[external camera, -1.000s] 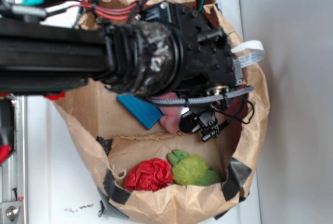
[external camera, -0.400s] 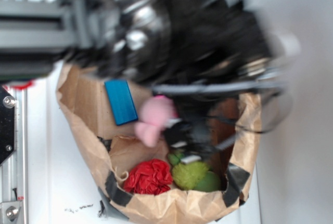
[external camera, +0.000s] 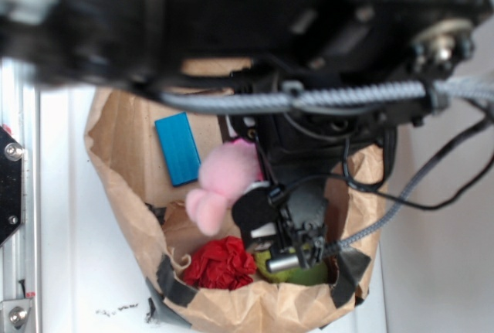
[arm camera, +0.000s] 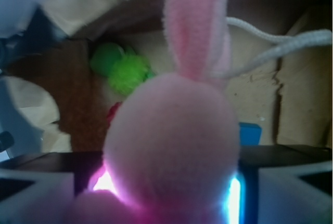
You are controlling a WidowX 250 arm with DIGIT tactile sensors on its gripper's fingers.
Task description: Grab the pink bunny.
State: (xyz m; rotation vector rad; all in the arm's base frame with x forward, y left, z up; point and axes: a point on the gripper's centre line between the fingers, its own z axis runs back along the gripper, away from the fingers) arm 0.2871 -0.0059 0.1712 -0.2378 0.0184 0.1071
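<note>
Currently the pink bunny point(arm camera: 174, 151) fills the centre and lower half of the wrist view: a rounded, fuzzy, pale-pink body with a long ear of darker pink rising to the top edge of the frame. A thin white loop point(arm camera: 276, 47) runs from beside the ear toward the upper right of the frame. The body sits between the two light-coloured fingers point(arm camera: 36, 195) at the lower corners, and a bright glow shows at each side of the plush where it meets them. The jaws are clamped on the pink bunny.

In the exterior view the pink bunny point(external camera: 220, 182) appears at centre frame, left of the gripper point(external camera: 255, 194), over the opening of the brown paper bag point(external camera: 116, 155). Whether the toy touches the bag floor cannot be determined.

The blue block point(external camera: 177, 147) lies just left of the bunny, toward the upper left of the bag interior. The red ruffled ball point(external camera: 220, 262) sits at the bottom centre of the bag. The green plush toy point(external camera: 297, 271) lies to its right, largely hidden behind the gripper body. The arm, blurred, spans the upper part of the frame.
</note>
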